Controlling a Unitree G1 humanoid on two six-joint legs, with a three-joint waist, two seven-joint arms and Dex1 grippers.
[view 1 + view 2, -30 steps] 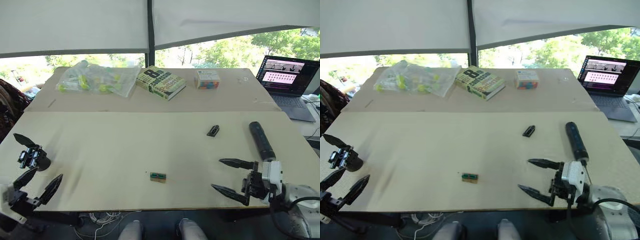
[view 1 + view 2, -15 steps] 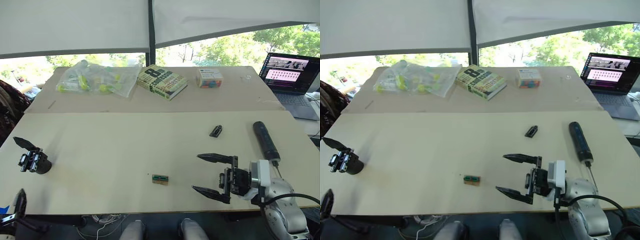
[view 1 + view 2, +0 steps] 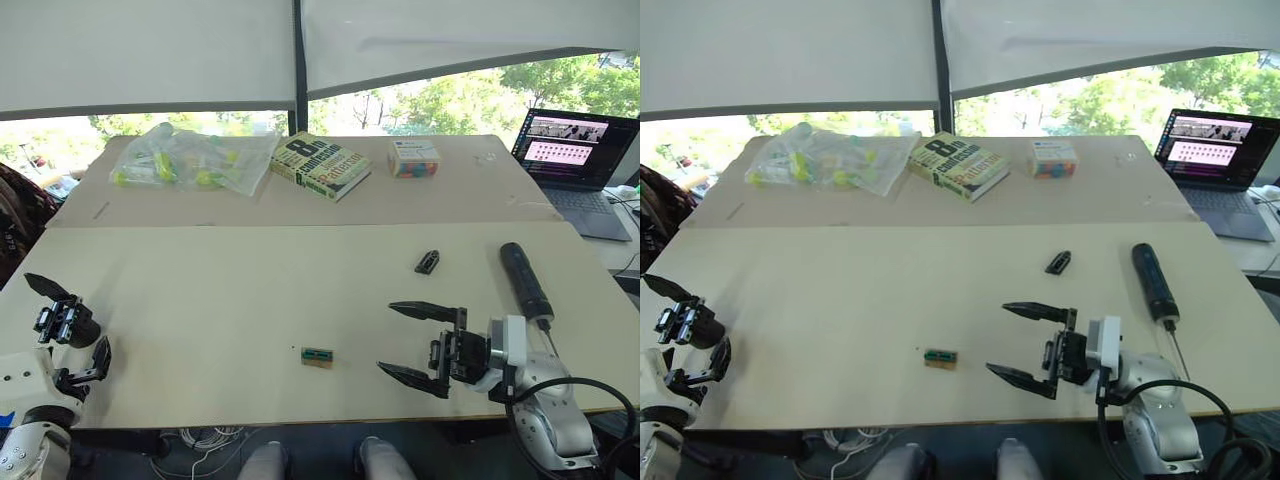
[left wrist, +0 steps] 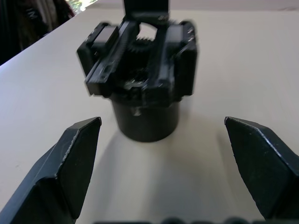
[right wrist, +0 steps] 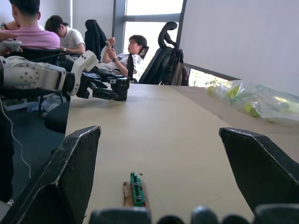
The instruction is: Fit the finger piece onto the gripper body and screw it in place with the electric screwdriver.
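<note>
Left gripper [image 4: 161, 163], fingers spread wide, faces the gripper body [image 3: 62, 322] at the table's left edge, apparently to grasp it. Right gripper [image 3: 405, 342] hangs wide, empty; finger piece [image 3: 427, 262] and electric screwdriver [image 3: 523, 281] lie beyond.

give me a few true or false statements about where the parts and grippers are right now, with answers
1. The right gripper holds the electric screwdriver. False: it is open and empty, and the screwdriver lies on the table apart from it.
2. The gripper body stands ahead of the open left gripper. True.
3. The finger piece is already fitted on the gripper body. False: it lies far from it, near the screwdriver.
4. The green-topped block lies ahead of the right gripper. True.
</note>
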